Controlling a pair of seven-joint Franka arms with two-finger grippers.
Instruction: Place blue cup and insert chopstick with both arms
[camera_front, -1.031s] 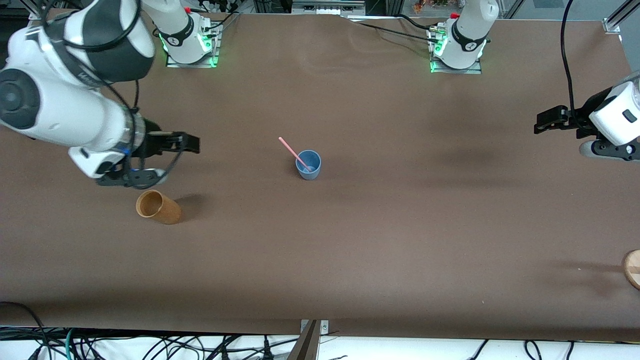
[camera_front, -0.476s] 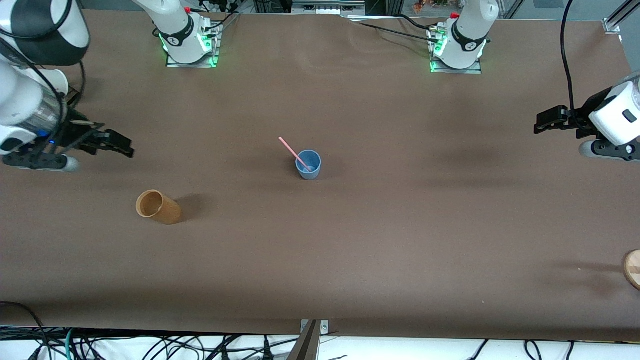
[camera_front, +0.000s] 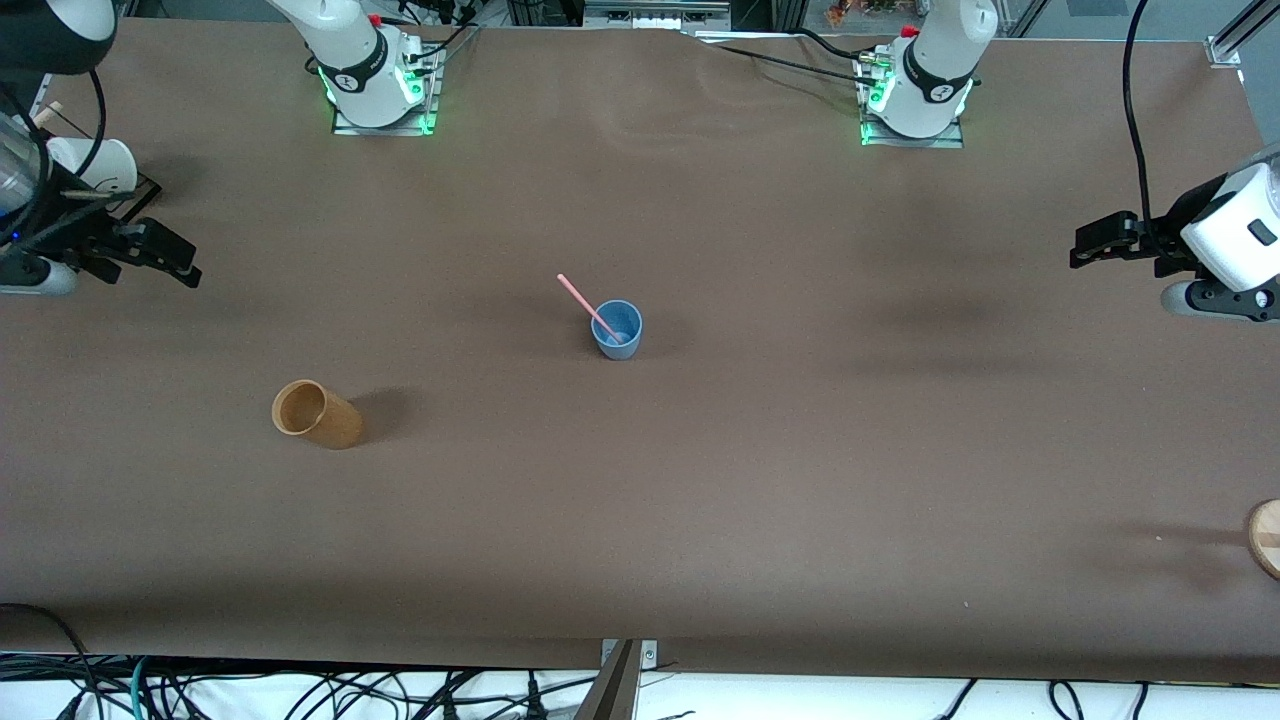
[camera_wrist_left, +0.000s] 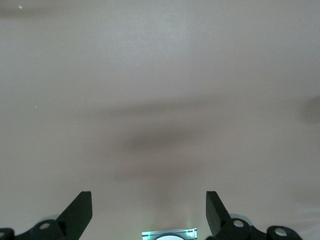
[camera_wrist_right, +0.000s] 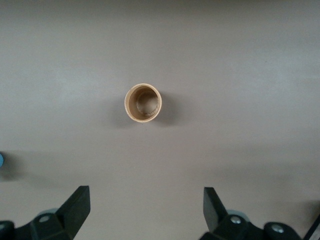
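The right pincer (camera_front: 165, 258) has pulled back toward its surface end, both pincers gape empty, left pincer (camera_front: 1090, 243) waiting; chopstick (camera_front: 588, 306) sits in cup (camera_front: 617, 330), so only parking seems left.

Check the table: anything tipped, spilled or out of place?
Nothing stands out. The blue cup stands upright mid-table with the pink chopstick leaning in it. The brown cup also stands upright, nearer the front camera toward the right arm's end. The left gripper and right gripper hang open over the table's ends.
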